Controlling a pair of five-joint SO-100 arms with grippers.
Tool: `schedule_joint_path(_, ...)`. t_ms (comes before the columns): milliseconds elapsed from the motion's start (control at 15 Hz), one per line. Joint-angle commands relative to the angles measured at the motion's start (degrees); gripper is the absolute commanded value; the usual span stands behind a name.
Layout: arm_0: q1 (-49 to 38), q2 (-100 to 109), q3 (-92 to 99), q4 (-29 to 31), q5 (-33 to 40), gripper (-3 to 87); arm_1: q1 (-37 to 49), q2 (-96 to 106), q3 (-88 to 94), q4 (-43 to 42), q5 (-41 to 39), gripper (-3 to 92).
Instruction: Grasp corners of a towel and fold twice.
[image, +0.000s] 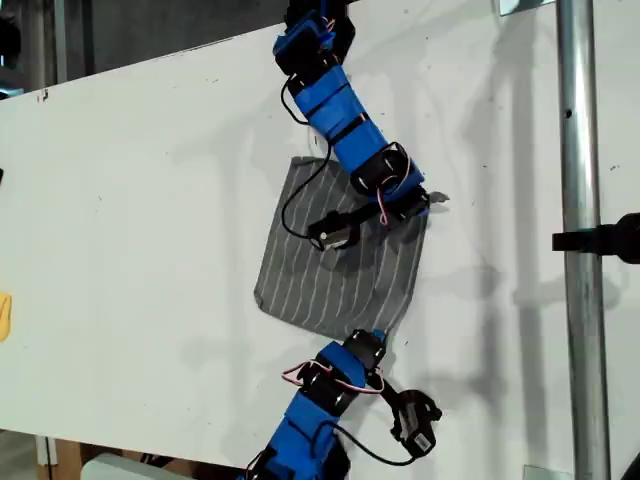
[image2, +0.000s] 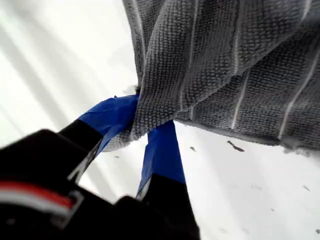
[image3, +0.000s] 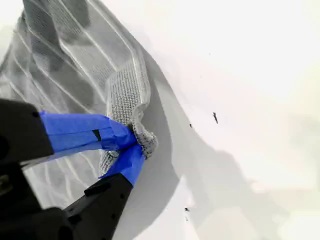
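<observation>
1. The towel (image: 335, 275) lies mostly flat on the white table (image: 140, 200), a little toward the exterior view's right of the table's middle, its white stripes running across the grey cloth.
2. 2 of its corners, both on the side toward the exterior view's right, are taken up by the arms: 1 blue arm (image: 345, 125) reaches in from the top of that view to the far corner, and the other arm (image: 335, 390) comes from the bottom to the near corner.
3. The wrist views do not settle which arm is which.
4. The first gripper (image2: 150, 125) has its blue fingers (image2: 112, 115) clenched on a bunched corner (image2: 150, 107), with the cloth raised above the table there.
5. The second gripper (image3: 136, 145) likewise pinches a corner (image3: 145, 140) between its blue fingers (image3: 80, 132), the rest of the cloth spreading away behind it.
6. A metal pole (image: 580, 200) stands upright at the exterior view's right, well apart from the towel.
</observation>
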Motion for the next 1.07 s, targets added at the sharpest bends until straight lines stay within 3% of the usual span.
schedule_joint_path(0, -3.3, 7.6, -7.5, 6.3, 1.5, -2.9, 0.5, 10.9, -0.8, -3.3, -3.6, -0.3)
schedule_joint_path(133, -4.7, 9.0, -6.4, 6.2, 2.0, -2.9, 0.2, 14.2, -0.7, -6.3, -5.6, -0.3)
schedule_joint_path(400, -13.2, 8.6, -0.4, 7.6, 4.7, -2.9, 3.3, 22.3, 13.5, 0.9, 1.4, -0.3)
schedule_joint_path(600, -25.3, 8.2, 2.7, 6.7, 15.5, -2.9, 8.9, 29.4, 22.2, 13.8, 3.1, -0.3)
schedule_joint_path(867, -41.2, 1.4, -6.3, 4.4, 34.4, -2.9, 20.6, 42.4, 37.2, 15.2, -3.9, -0.3)
schedule_joint_path(1000, -45.6, -4.5, -16.7, 6.2, 39.6, -2.9, 27.0, 46.1, 38.5, 15.9, -10.5, -0.3)
